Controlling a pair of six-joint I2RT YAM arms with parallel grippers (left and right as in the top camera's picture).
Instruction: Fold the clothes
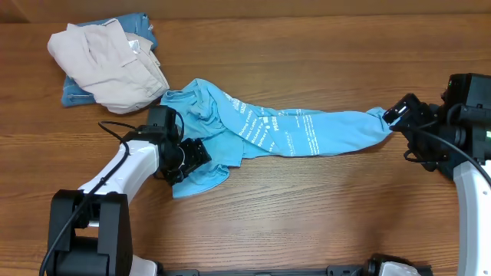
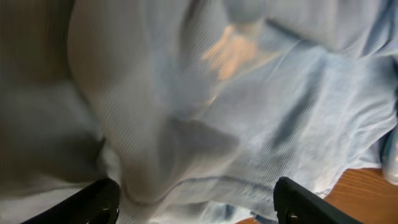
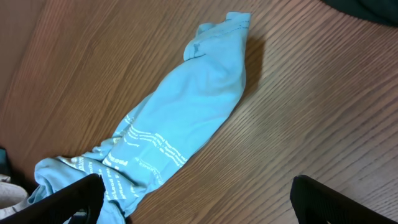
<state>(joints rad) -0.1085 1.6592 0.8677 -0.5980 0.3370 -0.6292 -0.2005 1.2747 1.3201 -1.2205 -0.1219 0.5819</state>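
Your left arm (image 1: 123,165) bends in low toward the middle, left fingers (image 2: 93,200) spread wide; your right arm (image 1: 468,180) reaches leftward, right fingers (image 3: 323,198) spread wide too.

beige garment (image 1: 107,65) covers most of the denim garment (image 1: 146,24); close-up t-shirt (image 2: 261,124) is blurred.

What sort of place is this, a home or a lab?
Probably a robot lab bench: a left arm and right arm stand at a wooden table, with a blue T-shirt and a pile of other clothes on it.
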